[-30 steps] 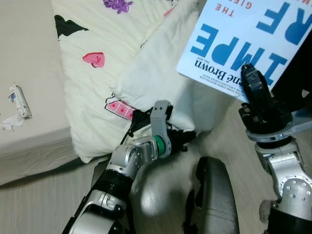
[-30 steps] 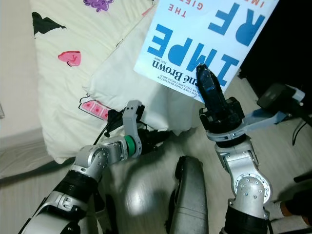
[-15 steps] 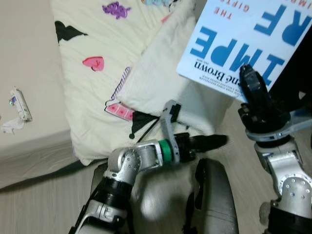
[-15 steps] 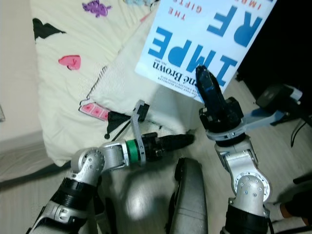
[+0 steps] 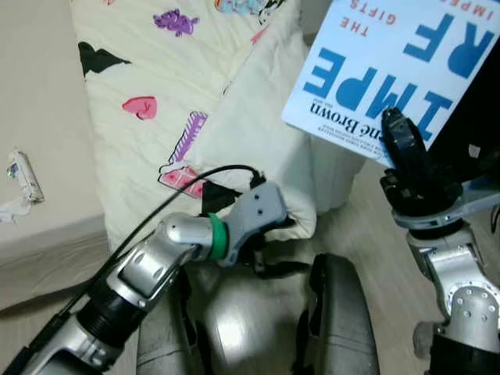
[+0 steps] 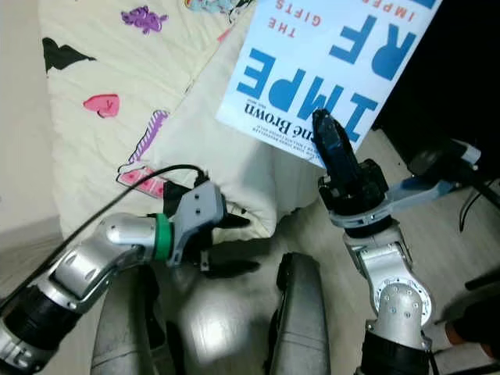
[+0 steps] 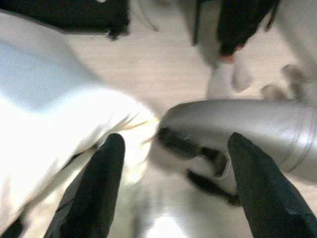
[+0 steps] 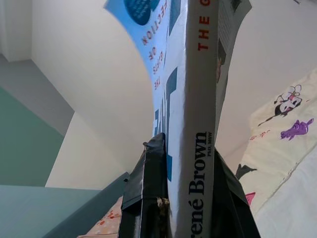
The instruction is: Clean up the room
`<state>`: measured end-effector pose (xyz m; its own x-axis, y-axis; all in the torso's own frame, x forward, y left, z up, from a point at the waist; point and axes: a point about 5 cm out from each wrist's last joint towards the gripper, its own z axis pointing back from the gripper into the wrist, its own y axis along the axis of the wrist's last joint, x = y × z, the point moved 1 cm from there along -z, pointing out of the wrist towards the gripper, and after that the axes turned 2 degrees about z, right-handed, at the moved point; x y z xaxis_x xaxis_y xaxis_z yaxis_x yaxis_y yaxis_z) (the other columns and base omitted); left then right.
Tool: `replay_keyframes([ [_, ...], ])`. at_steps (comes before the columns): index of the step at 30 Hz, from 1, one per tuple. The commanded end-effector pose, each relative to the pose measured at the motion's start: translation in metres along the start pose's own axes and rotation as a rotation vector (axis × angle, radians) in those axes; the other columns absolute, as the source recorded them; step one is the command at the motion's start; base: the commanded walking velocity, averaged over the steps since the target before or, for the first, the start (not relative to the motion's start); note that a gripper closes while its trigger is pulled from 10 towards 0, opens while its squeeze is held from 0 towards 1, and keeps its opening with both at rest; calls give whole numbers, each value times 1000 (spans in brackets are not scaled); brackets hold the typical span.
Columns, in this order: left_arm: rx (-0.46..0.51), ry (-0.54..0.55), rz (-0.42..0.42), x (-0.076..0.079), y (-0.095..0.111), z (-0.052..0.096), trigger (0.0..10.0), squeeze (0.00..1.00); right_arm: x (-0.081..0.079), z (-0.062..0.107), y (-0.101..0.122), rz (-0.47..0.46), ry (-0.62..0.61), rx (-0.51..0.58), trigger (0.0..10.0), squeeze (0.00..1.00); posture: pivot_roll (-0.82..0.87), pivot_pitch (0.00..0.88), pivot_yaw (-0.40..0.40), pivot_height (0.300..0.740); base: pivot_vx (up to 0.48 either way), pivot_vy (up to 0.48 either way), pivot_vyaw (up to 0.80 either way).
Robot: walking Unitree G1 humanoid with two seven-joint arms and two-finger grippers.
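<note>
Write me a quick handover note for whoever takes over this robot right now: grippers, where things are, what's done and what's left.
Right gripper: shut on the blue and white book, held up above the bedding.
Left gripper: open, holding nothing, low at the edge of the blanket's folded-over white underside, about level with the bedding.
Patterned blanket lies partly folded over itself. A small wrapper sits on the beige surface on the robot's left.
Done: book picked up.
Left: put the book away, deal with blanket and wrapper.
</note>
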<state>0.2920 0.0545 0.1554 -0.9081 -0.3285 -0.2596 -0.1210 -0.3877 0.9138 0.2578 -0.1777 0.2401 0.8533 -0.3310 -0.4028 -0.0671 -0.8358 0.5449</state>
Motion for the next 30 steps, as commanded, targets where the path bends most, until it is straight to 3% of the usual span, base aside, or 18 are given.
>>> replay_keyframes([
  [1, -23, 65, -9, -4, -7, -1, 10000, 0, -5, -2, 1, 12, 30, 14, 0, 0, 12, 178, 82, 522, 0, 0, 0],
  [2, -42, 294, 28, -30, -11, 0, 10000, 0, -5, -4, -1, 9, 35, 7, 0, 0, 12, 180, 79, 522, 0, 0, 0],
  [3, -42, 294, 28, -30, -11, 0, 10000, 0, -5, -4, -1, 9, 35, 7, 0, 0, 12, 180, 79, 522, 0, 0, 0],
  [4, -59, 506, 53, -53, -12, 4, 10000, 0, -6, -5, -2, 7, 40, -3, 0, 0, 7, 185, 76, 522, 0, 0, 0],
  [6, -59, 506, 53, -53, -12, 4, 10000, 0, -6, -5, -2, 7, 40, -3, 0, 0, 7, 185, 76, 522, 0, 0, 0],
  [7, -70, 669, 52, -72, -11, 15, 10000, 0, -7, -6, -4, 5, 46, -11, 0, 0, 7, 191, 74, 522, 0, 0, 0],
  [8, -70, 669, 52, -72, -11, 15, 10000, 0, -7, -6, -4, 5, 46, -11, 0, 0, 7, 191, 74, 522, 0, 0, 0],
  [9, -74, 811, 7, -87, -9, 37, 10000, 0, -9, -6, -4, 1, 53, -17, 0, 0, 17, 195, 69, 522, 0, 0, 0],
  [10, -74, 811, 7, -87, -9, 37, 10000, 0, -9, -6, -4, 1, 53, -17, 0, 0, 17, 195, 69, 522, 0, 0, 0],
  [11, -59, 912, -8, -96, -6, 55, 10000, 0, -11, -6, -4, -6, 58, -21, 0, 0, 33, 199, 61, 522, 0, 0, 0],
  [13, -38, 961, -22, -99, -4, 66, 10000, 0, -11, -6, -4, -11, 62, -23, 0, 0, 33, 199, 61, 522, 0, 0, 0],
  [17, -18, 982, -21, -97, -3, 66, 10000, 0, -10, -7, -4, -14, 64, -26, 0, 0, 35, 198, 57, 522, 0, 0, 0],
  [20, -110, 929, -62, -78, -7, 8, 10000, 0, -10, -14, -3, -15, 81, -21, 0, 0, 16, 194, 52, 522, 0, 0, 0],
  [21, -110, 929, -62, -78, -7, 8, 10000, 0, -10, -14, -3, -15, 81, -21, 0, 0, 16, 194, 52, 522, 0, 0, 0],
  [23, -162, 859, -51, -68, -14, -20, 10000, 0, -12, -14, -2, -13, 84, -20, 0, 0, 16, 194, 52, 522, 0, 0, 0],
  [26, -145, 821, -17, -61, -13, -33, 10000, 0, -12, -13, -1, -9, 81, -20, 0, 0, -4, 191, 61, 522, 0, 0, 0],
  [28, -21, 655, 162, -38, 3, -62, 10000, 0, -12, -11, 0, -2, 75, -16, 0, 0, -10, 191, 65, 522, 0, 0, 0],
  [30, 35, 579, 240, -27, 12, -72, 10000, 0, -13, -11, 1, 0, 73, -14, 0, 0, -13, 189, 70, 522, 0, 0, 0],
])
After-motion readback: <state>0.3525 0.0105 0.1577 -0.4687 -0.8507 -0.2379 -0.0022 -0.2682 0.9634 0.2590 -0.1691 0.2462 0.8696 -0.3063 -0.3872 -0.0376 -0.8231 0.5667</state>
